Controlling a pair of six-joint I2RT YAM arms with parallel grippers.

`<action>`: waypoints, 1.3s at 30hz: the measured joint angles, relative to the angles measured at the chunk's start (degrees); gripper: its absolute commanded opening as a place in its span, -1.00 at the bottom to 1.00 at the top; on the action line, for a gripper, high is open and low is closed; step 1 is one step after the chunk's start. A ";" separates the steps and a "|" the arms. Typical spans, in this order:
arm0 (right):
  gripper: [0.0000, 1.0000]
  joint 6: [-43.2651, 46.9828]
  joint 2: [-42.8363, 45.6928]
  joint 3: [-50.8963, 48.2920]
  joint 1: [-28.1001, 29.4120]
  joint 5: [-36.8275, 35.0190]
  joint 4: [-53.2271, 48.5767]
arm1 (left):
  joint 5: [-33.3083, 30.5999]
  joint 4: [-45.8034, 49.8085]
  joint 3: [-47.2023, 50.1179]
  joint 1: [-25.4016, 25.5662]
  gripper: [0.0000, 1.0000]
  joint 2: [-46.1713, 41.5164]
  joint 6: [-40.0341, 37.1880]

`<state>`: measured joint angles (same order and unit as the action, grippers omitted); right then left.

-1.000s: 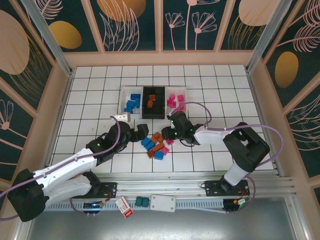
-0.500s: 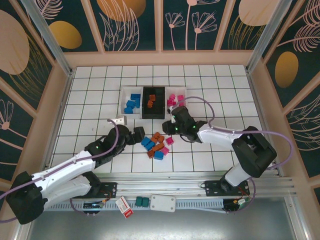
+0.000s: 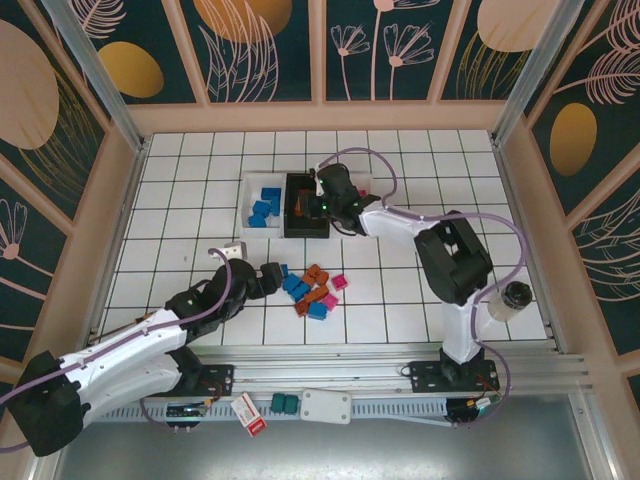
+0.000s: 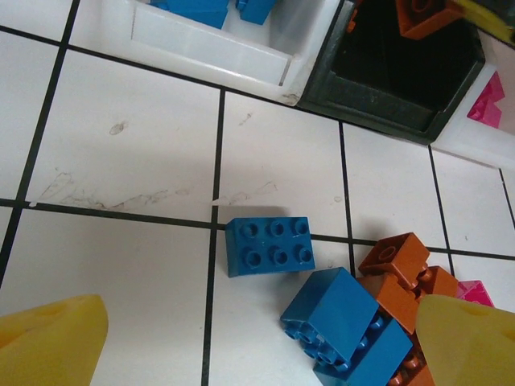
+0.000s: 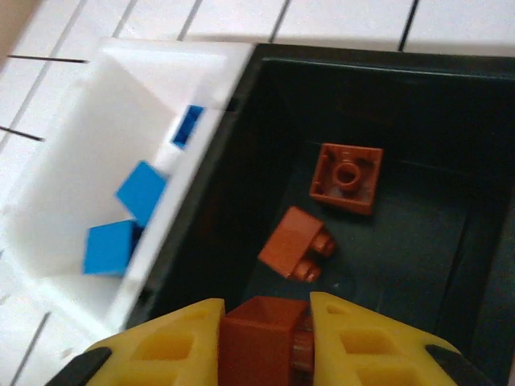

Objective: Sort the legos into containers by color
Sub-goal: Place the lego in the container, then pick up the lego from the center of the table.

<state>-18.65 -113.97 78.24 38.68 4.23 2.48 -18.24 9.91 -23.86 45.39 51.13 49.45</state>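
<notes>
The white tiled tabletop point(image 3: 430, 200) carries everything. Two arms reach across it, the right arm point(image 3: 450, 265) bending toward 11 o'clock and the left arm point(image 3: 150, 335) stretching toward 2 o'clock.

Three containers sit side by side near the tabletop's middle. The black bin point(image 3: 305, 232) is in the centre, the left white bin point(image 3: 245, 205) touches it at 9 o'clock, and the right white bin point(image 3: 365, 182) lies at 3 o'clock, partly hidden by the arm.

The right end effector point(image 5: 261, 334) hangs over the black bin. Its yellow fingers are closed narrow on an orange-brown brick point(image 5: 259, 338). Two more orange-brown bricks point(image 5: 347, 177) lie on the bin's floor, and blue bricks point(image 5: 141, 191) lie in the left white bin.

At 6 o'clock from the containers, a loose pile of legos point(image 3: 315, 290) in blue, orange-brown and pink rests on the tiles.

The left end effector point(image 4: 257, 338) hovers at the pile's 9 o'clock edge with its fingers spread wide and holding nothing. A single blue brick point(image 4: 269, 245) lies studs-up at 11 o'clock of the pile.
</notes>
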 measured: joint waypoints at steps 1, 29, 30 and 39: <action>-0.18 0.24 -1.05 0.96 -0.13 0.09 -0.33 | 0.13 0.00 0.13 0.00 0.93 0.02 0.22; 0.56 4.61 11.96 -15.93 16.50 -0.98 -4.28 | -7.32 9.11 -4.50 -0.02 0.98 -3.85 0.35; 0.60 4.92 10.71 -14.99 16.72 -1.38 -4.22 | -7.96 10.10 -4.90 0.00 0.97 -4.76 0.35; 0.64 4.87 0.02 -6.78 18.58 -4.50 -4.85 | -11.04 14.82 -5.75 0.00 0.97 -12.57 0.37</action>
<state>-13.78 -113.95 71.46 57.25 -0.27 -2.37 -29.28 24.73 -29.61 45.39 38.57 49.82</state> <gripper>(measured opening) 0.817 0.987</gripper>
